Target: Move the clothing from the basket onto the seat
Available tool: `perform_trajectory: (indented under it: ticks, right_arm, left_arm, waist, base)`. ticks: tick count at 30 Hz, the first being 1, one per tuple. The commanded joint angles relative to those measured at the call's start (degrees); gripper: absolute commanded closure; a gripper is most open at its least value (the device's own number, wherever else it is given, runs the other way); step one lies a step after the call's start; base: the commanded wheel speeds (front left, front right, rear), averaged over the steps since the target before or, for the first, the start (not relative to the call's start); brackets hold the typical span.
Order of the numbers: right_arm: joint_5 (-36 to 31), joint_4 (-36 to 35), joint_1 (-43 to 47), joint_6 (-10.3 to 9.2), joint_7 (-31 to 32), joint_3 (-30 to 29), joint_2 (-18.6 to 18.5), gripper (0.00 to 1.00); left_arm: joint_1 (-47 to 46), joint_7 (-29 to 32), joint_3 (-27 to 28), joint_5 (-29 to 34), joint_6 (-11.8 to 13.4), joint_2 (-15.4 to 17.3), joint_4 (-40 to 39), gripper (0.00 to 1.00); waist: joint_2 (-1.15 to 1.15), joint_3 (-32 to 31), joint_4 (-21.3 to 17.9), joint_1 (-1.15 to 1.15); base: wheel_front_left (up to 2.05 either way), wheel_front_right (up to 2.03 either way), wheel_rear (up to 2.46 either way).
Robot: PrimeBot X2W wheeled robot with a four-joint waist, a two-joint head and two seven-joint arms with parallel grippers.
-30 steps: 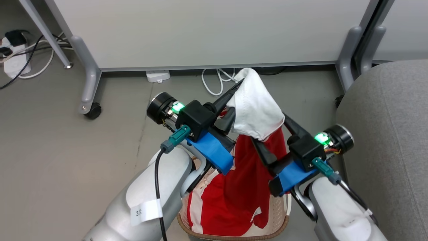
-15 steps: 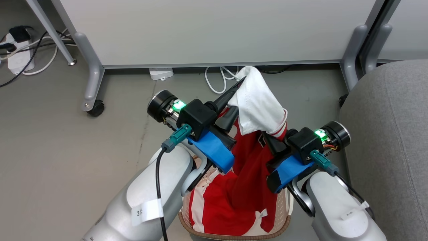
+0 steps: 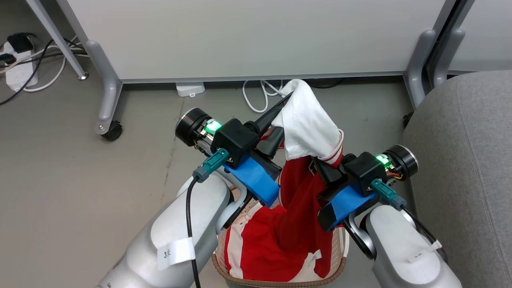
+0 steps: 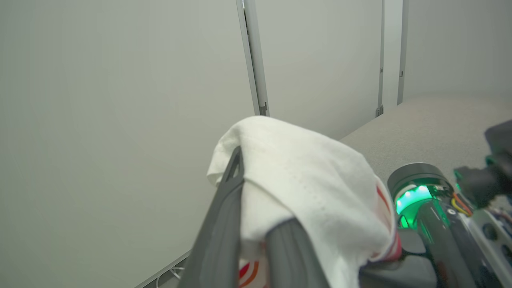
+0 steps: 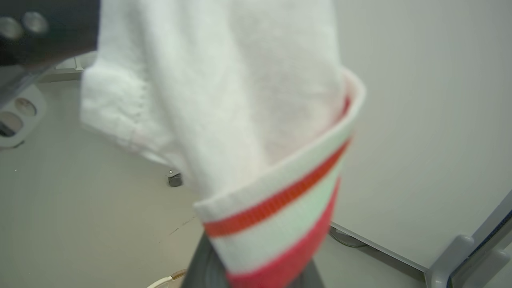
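Head view: clothing (image 3: 298,196) vertical, white end up, left gripper (image 3: 281,120) and right gripper (image 3: 322,167) both clamped on it.

- Floor (image 3: 60,180): plain grey, smooth.
- Basket (image 3: 339,248): stands at the near edge, centre.
- Partition (image 3: 248,36): runs along the far edge on grey feet. The left foot ends in a black caster (image 3: 111,132).
- Power strip (image 3: 16,76): far left corner, among black and white cables (image 3: 52,54).
- White box (image 3: 190,89) and looped white cable (image 3: 256,98): at the partition's base, centre.
- Seat (image 3: 460,160): right edge, near the basket.
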Motion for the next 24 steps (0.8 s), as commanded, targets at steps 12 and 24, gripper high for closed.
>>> perform_trajectory:
  ticks: [12, 24]
  right_arm:
    - [1.1, -1.2, -0.1, 0.01, -0.2, -0.9, 0.1, 1.0]
    - [1.5, -3.9, -1.0, 0.01, -0.2, -4.2, 0.1, 1.0]
  left_arm:
    - [0.1, -0.3, 0.4, 0.0, -0.1, -0.1, 1.7, 0.0]
    - [1.7, -0.3, 1.6, 1.0, -0.1, 0.9, 1.9, 0.0]
  waist:
    - [0.0, -0.1, -0.1, 0.0]
    - [0.0, 1.1, -1.4, 0.0]
  base:
    - [0.0, 0.0, 0.0]
    - [0.0, 0.0, 0.0]
